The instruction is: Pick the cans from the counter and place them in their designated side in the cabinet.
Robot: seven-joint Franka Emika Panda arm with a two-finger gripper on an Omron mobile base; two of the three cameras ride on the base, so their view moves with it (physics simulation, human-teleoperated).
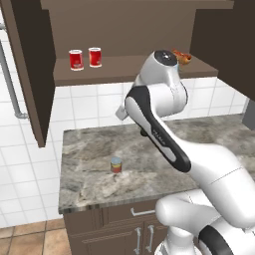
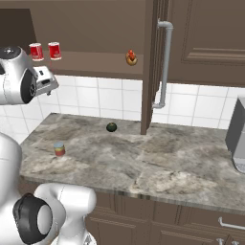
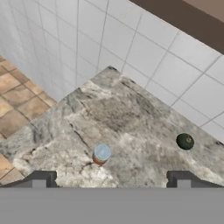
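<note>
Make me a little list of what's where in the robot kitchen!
on counter: short can, dark green fruit
on cabinet shelf, left end: two red cans
on cabinet shelf, right end: hot dog
gripper: open, holding nothing, above the counter, looking down at the short can
still to move: short can
</note>
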